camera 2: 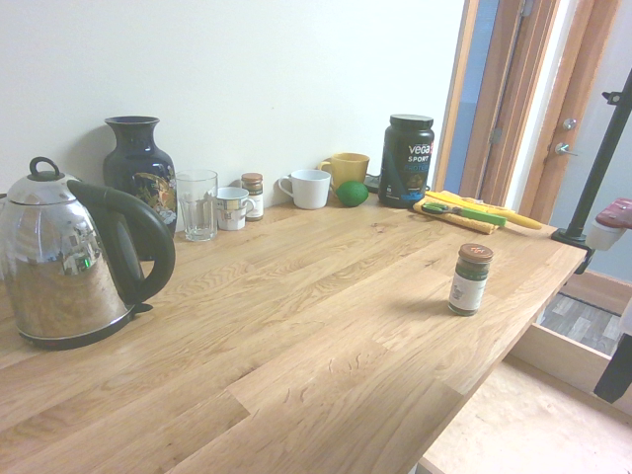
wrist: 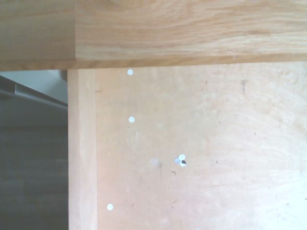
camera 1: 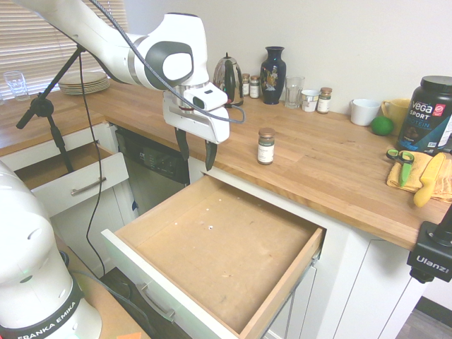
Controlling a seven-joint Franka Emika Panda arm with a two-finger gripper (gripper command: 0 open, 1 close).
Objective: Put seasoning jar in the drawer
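And there's the seasoning jar [camera 1: 265, 146], standing upright on the wooden counter [camera 1: 332, 169], brown lid on top, white label facing out, dark greenish contents showing through the glass. It sits alone near the counter's front edge, just behind the back of the open drawer [camera 1: 219, 261]. From the second exterior view the jar [camera 2: 469, 279] stands well apart from everything along the wall.

The drawer is pulled far out below it, white front and silver bar handle toward the camera, bare brown wood bottom with a few small pale specks. The wrist view looks straight down at that bottom and the counter's edge.

The pincer [camera 1: 195, 153] hangs pointing down over the drawer's back corner, beside the jar and not touching it, fingers spread wide and holding nothing.

Further back by the wall: a dark vase [camera 1: 272, 66], a steel kettle [camera 1: 227, 79], a drinking glass [camera 1: 294, 92], a white mug [camera 1: 364, 111], a lime [camera 1: 382, 126], and a black protein tub [camera 1: 432, 114]. A smaller drawer [camera 1: 70, 176] stands open off to the side.
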